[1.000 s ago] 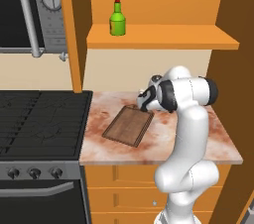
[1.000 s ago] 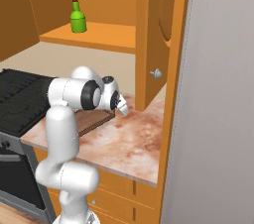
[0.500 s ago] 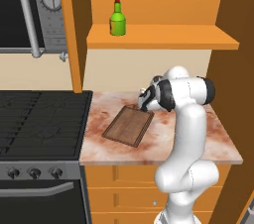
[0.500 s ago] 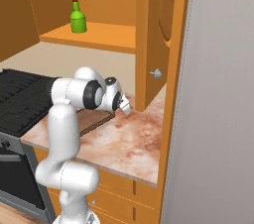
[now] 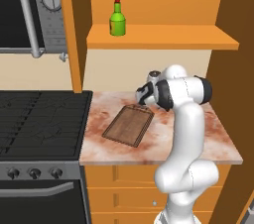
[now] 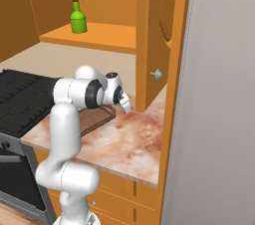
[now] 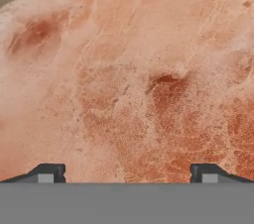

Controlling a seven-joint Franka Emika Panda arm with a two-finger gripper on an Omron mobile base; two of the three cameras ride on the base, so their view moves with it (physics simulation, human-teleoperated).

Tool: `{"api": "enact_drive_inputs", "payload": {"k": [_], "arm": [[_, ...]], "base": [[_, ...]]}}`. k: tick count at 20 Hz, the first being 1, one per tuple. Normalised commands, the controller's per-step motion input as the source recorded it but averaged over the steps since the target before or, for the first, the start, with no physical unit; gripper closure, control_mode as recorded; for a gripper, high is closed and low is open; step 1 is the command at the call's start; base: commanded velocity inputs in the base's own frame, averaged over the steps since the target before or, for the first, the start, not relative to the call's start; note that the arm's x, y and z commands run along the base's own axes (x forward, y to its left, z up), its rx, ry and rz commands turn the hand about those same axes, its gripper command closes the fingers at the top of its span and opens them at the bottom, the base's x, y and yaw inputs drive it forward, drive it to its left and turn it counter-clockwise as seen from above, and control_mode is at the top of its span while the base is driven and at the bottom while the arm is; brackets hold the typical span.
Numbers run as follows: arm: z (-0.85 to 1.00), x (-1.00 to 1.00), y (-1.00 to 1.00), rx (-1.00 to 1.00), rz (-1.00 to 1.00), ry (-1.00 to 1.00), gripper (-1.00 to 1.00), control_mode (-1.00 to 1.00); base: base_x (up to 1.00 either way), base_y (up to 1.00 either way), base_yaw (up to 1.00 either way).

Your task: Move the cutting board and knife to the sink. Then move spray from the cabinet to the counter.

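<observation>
Tool (image 7: 124,172) spread wide, seemingly just above bare counter (image 7: 149,69), cutting board (image 5: 128,125) beside it

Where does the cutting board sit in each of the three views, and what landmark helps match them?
Left base view: the cutting board lies at centre, on the counter between the stove and the arm.
Right base view: the cutting board is left of centre, mostly behind the arm.
Hand view: not in it; bare counter ahead of the open gripper.
Shared landmark: the green spray on the cabinet shelf.
</observation>
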Motion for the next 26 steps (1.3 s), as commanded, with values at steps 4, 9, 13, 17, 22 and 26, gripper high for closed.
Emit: {"api": "enact_drive_inputs", "payload": {"k": [4, 9, 13, 17, 22, 26], "arm": [[-0.33, -0.69, 0.6, 0.0, 0.03, 0.11, -1.0, -1.0], [-0.16, -1.0, 0.81, 0.0, 0.05, 0.06, -1.0, -1.0], [-0.17, -1.0, 0.76, 0.0, 0.03, 0.05, -1.0, -1.0], [-0.13, -0.98, 0.68, -0.02, 0.05, 0.01, -1.0, -1.0], [-0.11, -0.67, 0.57, -0.02, 0.05, 0.01, -1.0, -1.0], [-0.14, -0.62, 0.53, -0.02, 0.06, 0.01, -1.0, -1.0]], "base": [[0.0, 0.0, 0.0], [0.0, 0.0, 0.0], [0.0, 0.0, 0.0], [0.0, 0.0, 0.0], [0.0, 0.0, 0.0], [0.0, 0.0, 0.0]]}}
